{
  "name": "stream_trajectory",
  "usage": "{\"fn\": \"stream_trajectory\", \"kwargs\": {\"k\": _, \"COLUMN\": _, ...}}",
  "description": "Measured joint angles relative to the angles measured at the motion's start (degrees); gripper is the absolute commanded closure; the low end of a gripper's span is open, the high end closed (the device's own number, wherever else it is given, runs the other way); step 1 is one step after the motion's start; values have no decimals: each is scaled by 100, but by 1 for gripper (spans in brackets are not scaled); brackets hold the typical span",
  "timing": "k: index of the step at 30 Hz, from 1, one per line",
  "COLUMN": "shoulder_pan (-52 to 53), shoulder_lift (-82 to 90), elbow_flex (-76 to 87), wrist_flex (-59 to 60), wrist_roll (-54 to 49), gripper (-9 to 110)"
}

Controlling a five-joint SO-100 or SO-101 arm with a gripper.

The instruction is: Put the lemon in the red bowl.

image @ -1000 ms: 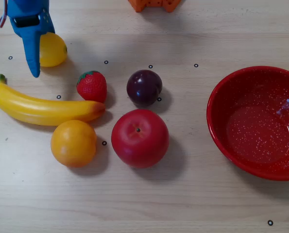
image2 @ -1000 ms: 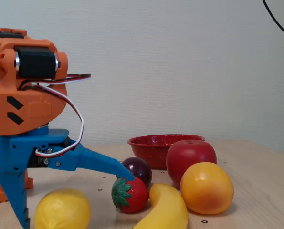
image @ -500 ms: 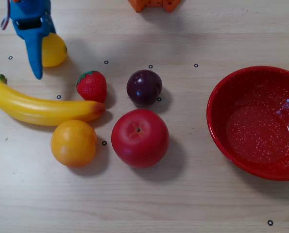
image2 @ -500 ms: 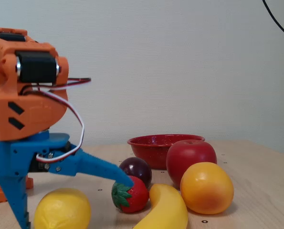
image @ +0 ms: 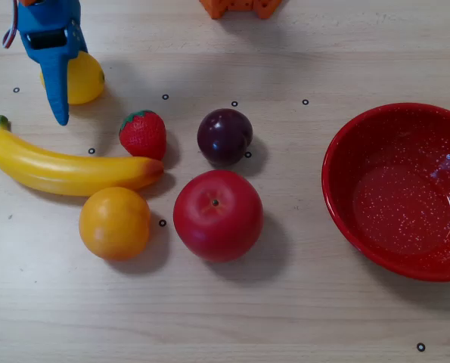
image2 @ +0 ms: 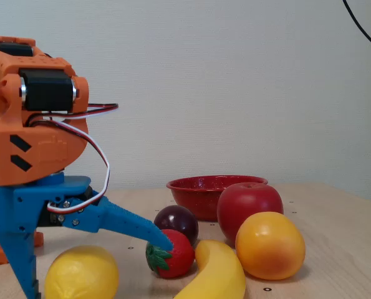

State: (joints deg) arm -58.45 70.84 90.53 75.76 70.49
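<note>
The lemon [image: 85, 79] lies on the table at the far left of the overhead view, and low at the left in the fixed view [image2: 82, 274]. My blue gripper [image: 54, 83] is open right at it. In the fixed view the gripper [image2: 95, 268] has one finger pointing straight down left of the lemon and the other slanting out above it. I cannot tell whether either finger touches the lemon. The red bowl [image: 338, 204] stands empty at the right edge of the overhead view, and behind the fruit in the fixed view [image2: 197, 185].
Between lemon and bowl lie a banana [image: 66, 172], a strawberry [image: 143, 134], a dark plum [image: 225, 136], a red apple [image: 218, 215] and an orange [image: 115, 223]. The arm's orange base [image: 240, 6] stands at the top edge.
</note>
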Motion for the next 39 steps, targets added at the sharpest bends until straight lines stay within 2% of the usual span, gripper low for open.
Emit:
{"fn": "stream_trajectory", "kwargs": {"k": 17, "shoulder_pan": 0, "shoulder_lift": 0, "elbow_flex": 0, "wrist_flex": -62, "wrist_roll": 0, "gripper": 52}}
{"fn": "stream_trajectory", "kwargs": {"k": 39, "shoulder_pan": 9, "shoulder_lift": 0, "elbow_flex": 193, "wrist_flex": -281, "wrist_roll": -9, "gripper": 65}}
